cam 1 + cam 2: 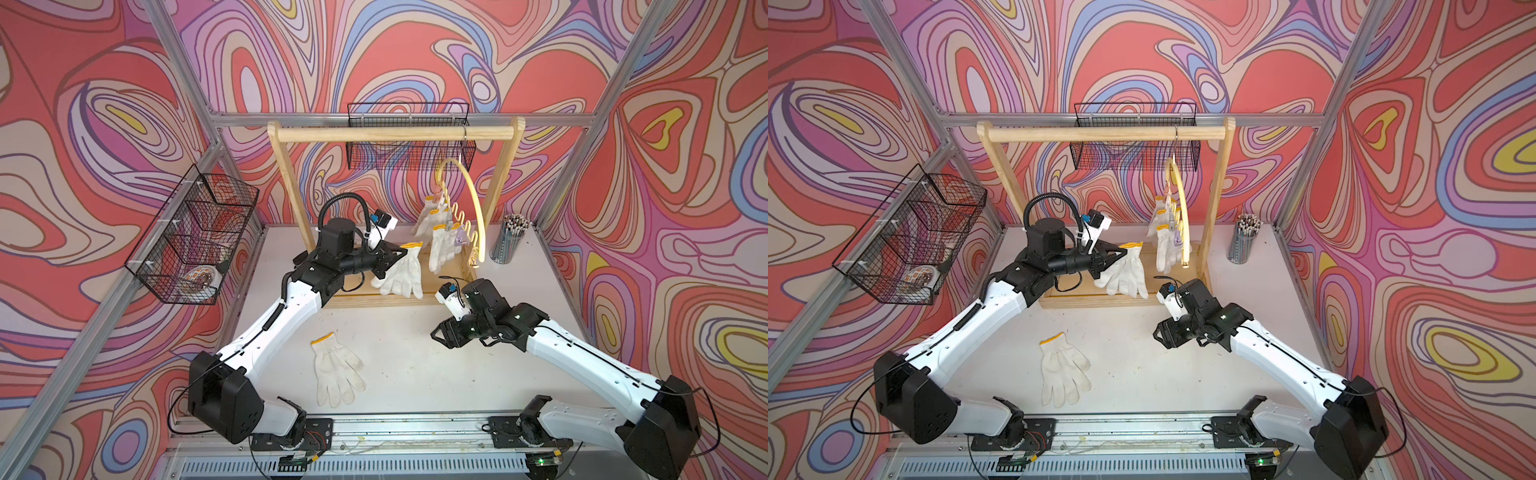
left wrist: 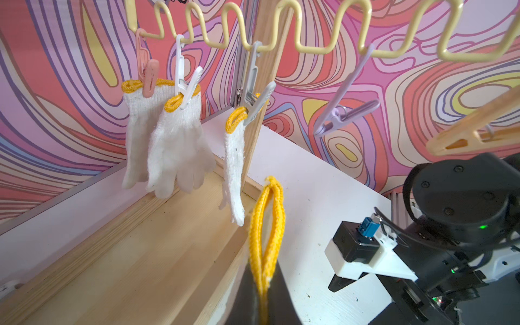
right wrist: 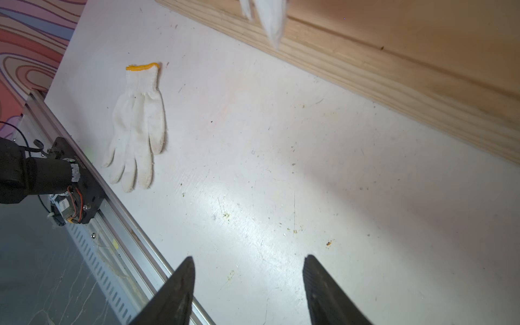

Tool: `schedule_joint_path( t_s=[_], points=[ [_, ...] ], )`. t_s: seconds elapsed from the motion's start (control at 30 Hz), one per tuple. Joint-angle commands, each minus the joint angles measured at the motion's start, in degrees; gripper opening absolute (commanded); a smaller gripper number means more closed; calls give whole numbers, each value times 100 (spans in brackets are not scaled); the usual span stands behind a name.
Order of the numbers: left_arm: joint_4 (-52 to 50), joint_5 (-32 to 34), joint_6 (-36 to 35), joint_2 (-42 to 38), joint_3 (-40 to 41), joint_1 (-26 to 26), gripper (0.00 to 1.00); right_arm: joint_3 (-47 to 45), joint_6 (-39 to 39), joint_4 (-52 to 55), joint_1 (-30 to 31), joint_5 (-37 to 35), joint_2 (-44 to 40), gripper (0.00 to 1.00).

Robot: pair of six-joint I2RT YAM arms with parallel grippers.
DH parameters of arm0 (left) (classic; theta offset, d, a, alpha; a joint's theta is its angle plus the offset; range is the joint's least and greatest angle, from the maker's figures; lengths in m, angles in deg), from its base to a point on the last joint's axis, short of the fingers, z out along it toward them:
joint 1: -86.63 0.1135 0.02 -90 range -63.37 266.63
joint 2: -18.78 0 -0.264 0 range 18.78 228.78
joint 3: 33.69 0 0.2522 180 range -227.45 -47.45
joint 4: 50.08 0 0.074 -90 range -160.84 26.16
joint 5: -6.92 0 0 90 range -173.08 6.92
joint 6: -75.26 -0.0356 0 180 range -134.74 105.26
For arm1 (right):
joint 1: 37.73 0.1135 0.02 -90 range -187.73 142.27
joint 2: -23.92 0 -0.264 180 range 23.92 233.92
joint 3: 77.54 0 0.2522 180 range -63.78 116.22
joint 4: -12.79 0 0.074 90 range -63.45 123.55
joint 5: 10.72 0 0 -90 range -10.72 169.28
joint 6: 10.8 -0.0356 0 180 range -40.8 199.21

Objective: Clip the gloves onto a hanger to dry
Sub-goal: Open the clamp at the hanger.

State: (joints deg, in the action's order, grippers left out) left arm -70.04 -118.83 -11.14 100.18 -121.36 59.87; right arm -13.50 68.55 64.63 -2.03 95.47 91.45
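White knitted fabric with a yellow cuff sits in your left jaws. They are closed tight on that cuff, and the held glove point(image 1: 401, 272) dangles above the wooden base point(image 1: 374, 297) of the rail frame, near the hanger point(image 2: 472, 58). Your right jaws stand well apart, gripping nothing, with bare surface point(image 3: 281, 168) showing between them. Three clipped gloves point(image 2: 174, 146) hang from the hanger's wavy bar, and a lilac clip point(image 2: 343, 115) hangs beside them. The hanger hooks over the wooden rail point(image 1: 395, 134). One loose glove point(image 1: 336, 370) lies flat on the surface, well apart from the frame.
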Motion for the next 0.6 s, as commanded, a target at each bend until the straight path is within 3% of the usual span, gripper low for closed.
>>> schedule_joint_path(
  t_s=[0.0, 0.2, 0.37, 0.57],
  points=[
    [-36, 225, -62, 15, -220, -22, 0, -184, -558, -325, 17, -287, -213, 62],
    [39, 308, 44, 100, -273, -28, 0, -1070, -1660, -1812, 16, -101, -852, 59],
    [28, 222, 27, 139, -317, -23, 0, -1117, -1793, -1307, -86, -1079, -1126, 55],
    [-25, -176, -37, 215, -409, -23, 0, -1263, -2067, -1060, -848, -1598, -1371, 49]
  ],
)
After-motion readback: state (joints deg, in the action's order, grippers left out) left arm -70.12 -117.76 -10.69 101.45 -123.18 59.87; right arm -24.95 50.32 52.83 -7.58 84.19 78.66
